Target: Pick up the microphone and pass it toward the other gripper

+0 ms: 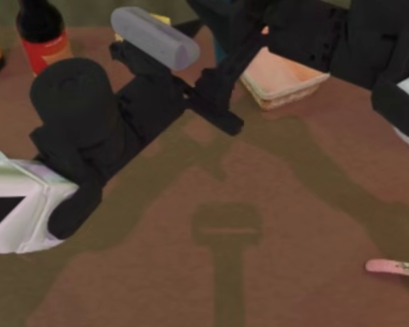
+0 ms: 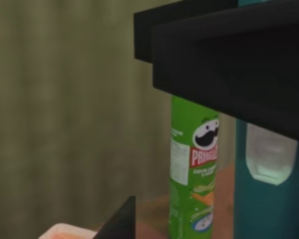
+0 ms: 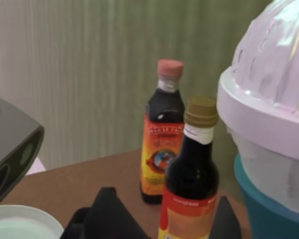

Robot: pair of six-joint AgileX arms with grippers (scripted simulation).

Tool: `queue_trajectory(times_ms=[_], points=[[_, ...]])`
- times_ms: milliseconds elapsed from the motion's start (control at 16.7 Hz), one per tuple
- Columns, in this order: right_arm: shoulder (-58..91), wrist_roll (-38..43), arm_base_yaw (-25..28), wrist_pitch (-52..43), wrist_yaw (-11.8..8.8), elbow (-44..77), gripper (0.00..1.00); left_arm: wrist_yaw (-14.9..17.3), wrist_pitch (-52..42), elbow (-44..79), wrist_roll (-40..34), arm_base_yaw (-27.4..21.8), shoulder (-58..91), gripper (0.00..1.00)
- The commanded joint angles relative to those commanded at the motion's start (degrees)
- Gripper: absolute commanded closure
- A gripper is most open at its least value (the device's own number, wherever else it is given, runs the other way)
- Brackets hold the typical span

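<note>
microphone [image 3: 274,124] mostly hidden between left pincer [image 1: 215,112] and right pincer [image 1: 242,51].

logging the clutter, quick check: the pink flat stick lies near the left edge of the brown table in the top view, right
Not quite. The pink flat stick lies near the right edge of the brown table, not the left. The top view shows it low on that side, flat on the surface and well apart from both arms.

Bottles [image 1: 41,30] and tray [image 1: 286,78] crowd the back; front table [image 1: 293,225] open (pink stick [image 1: 393,267] aside) — passable.
</note>
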Motion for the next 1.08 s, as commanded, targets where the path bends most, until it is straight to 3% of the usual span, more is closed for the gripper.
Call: queue_trajectory(times_ms=[540,900,1080], points=[[-0.8,0.1,-0.7,-0.1,-0.2,0.0,1.00,0.0,-0.1,-1.4,0.2,0.5,-0.5,0.00],[-5.0,0.1,-5.8,0.2,-5.9,-4.1,1.00,1.8,-0.4,-13.4,0.0,3.6,-12.8,0.00],[-5.8,-0.2,-6.9,0.1,-7.1,-5.0,1.00,2.3,-0.3,-15.3,-0.1,4.1,-14.7,0.00]])
